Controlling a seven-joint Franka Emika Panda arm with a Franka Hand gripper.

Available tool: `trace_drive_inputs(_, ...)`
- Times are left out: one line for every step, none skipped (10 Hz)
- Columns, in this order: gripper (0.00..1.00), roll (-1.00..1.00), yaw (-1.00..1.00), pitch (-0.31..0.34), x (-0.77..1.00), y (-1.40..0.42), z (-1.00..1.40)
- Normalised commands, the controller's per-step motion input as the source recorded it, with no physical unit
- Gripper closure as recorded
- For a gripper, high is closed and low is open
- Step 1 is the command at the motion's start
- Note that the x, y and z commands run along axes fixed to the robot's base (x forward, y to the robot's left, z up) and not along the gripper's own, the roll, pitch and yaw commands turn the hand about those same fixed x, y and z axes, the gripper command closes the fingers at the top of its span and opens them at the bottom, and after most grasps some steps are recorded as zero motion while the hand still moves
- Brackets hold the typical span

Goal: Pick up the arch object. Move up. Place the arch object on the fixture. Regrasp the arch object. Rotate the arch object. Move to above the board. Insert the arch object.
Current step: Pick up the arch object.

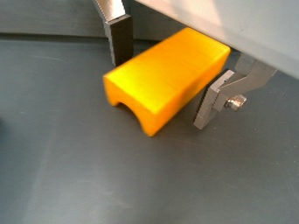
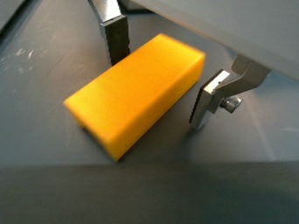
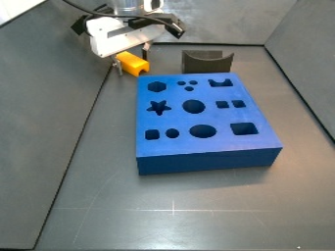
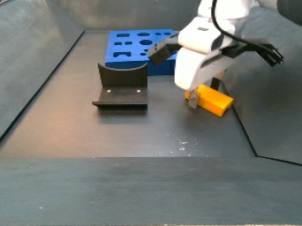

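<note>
The arch object (image 1: 163,74) is a yellow-orange block lying on the dark floor, its arched cut-out facing down at one end. It is near the middle of both wrist views (image 2: 135,87). My gripper (image 1: 162,91) is lowered over it with one finger on each long side. The jaws are open, and a narrow gap shows between the block and each finger (image 2: 211,101). In the side views the arch object (image 3: 131,65) (image 4: 214,100) lies under the gripper (image 3: 131,54) (image 4: 195,93), away from the dark fixture (image 3: 205,61) (image 4: 120,88) and next to the blue board (image 3: 210,147) (image 4: 130,44).
The board carries several shaped holes and lies in the middle of the floor. The fixture stands behind one short edge of the board. Grey walls (image 3: 78,98) enclose the floor on the sides.
</note>
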Motion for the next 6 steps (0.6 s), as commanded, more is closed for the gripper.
trace_drive_inputs(0.0, 0.01, 0.0, 0.0, 0.0, 0.0, 0.0)
trace_drive_inputs(1.0, 0.0, 0.0, 0.0, 0.0, 0.0, 0.0)
trace_drive_inputs(1.0, 0.0, 0.0, 0.0, 0.0, 0.0, 0.0)
trace_drive_inputs(1.0, 0.0, 0.0, 0.0, 0.0, 0.0, 0.0)
trace_drive_inputs(1.0, 0.0, 0.0, 0.0, 0.0, 0.0, 0.0)
trace_drive_inputs(1.0, 0.0, 0.0, 0.0, 0.0, 0.0, 0.0)
